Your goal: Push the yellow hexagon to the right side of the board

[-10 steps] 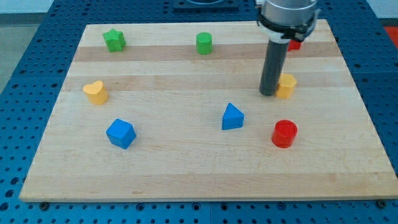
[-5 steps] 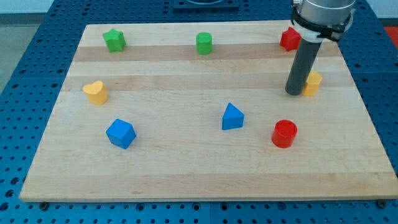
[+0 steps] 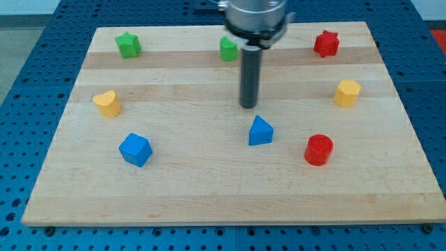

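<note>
My tip (image 3: 249,106) sits just behind the blue triangular block (image 3: 260,131), well left of the yellow hexagon (image 3: 346,93); no hand is visible.

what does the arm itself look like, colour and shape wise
Only the arm's end shows: a straight, round, dark grey rod with a plain matte surface, ending at my tip. Its upper end fits into a wider cylindrical mount in silvery grey metal, ringed by a black band at its base. No cables, markings or labels are visible. There is no hand, only the rod.

wooden board (image 3: 209,188), eight coloured blocks
</note>
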